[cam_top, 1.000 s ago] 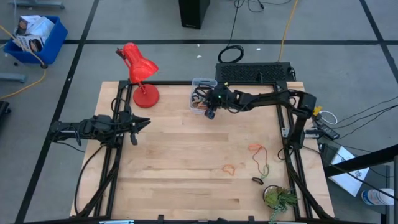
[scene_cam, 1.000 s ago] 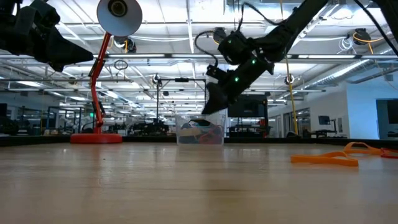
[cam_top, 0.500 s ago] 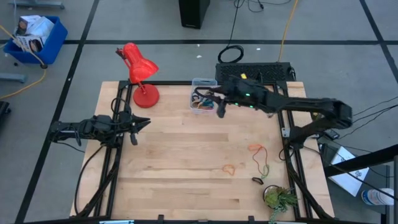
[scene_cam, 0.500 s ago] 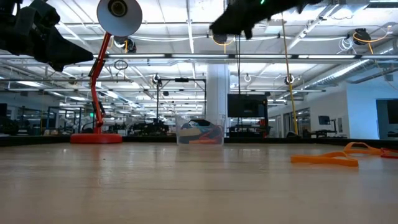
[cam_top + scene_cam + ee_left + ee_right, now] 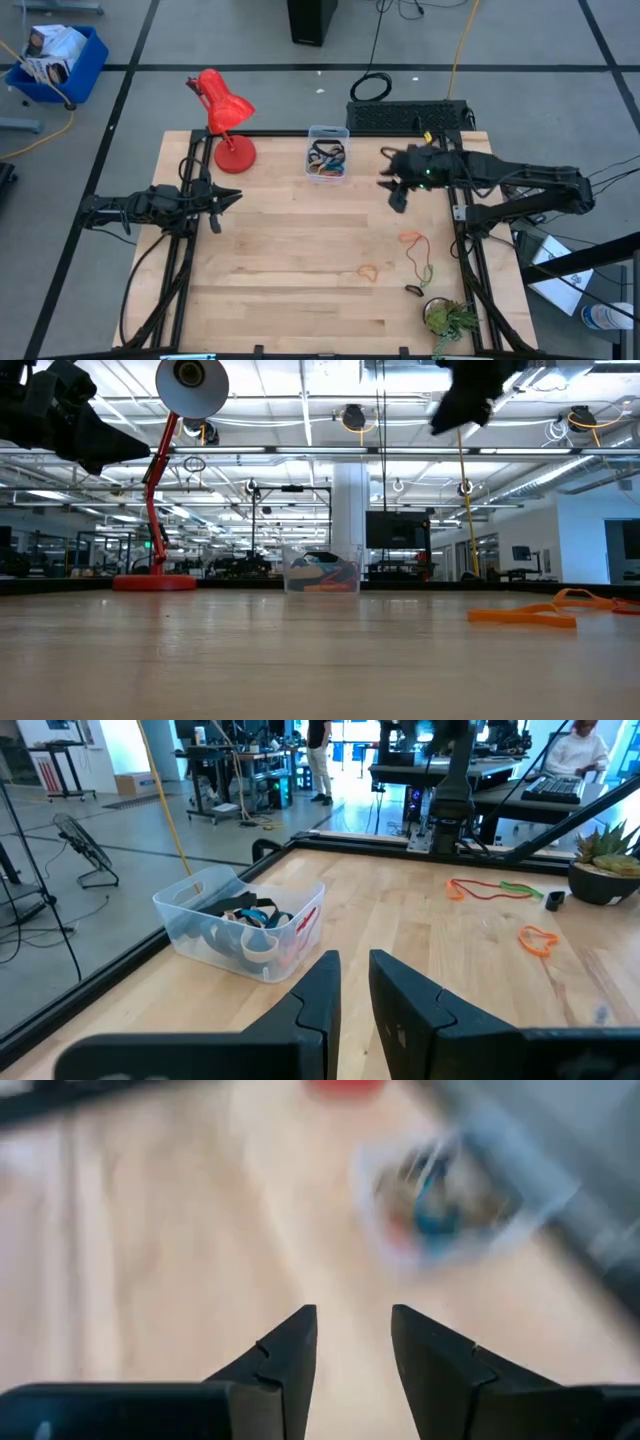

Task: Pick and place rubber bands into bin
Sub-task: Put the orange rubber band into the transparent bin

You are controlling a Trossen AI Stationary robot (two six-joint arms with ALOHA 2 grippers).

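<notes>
The clear bin [image 5: 327, 158] stands near the table's far edge with several rubber bands inside: black, blue, orange and red ones [image 5: 262, 917]. Loose bands lie flat on the table's right part: an orange one [image 5: 410, 238], a green one [image 5: 426, 266], a second orange one [image 5: 369, 271] and a small black one [image 5: 413, 290]. My right gripper [image 5: 392, 192] hangs open and empty high above the table, to the right of the bin [image 5: 440, 1200]. My left gripper [image 5: 225, 200] waits at the table's left side, its fingers [image 5: 354, 970] a narrow gap apart with nothing between them.
A red desk lamp [image 5: 225, 120] stands at the far left corner. A potted plant [image 5: 450, 318] sits at the near right corner. A black keyboard [image 5: 408, 115] lies beyond the far edge. Bare wood stretches across the table's middle and near part.
My right gripper has risen from just over the bin and swung toward the table's right edge, away from the bin. The bin and the loose bands have stayed where they were.
</notes>
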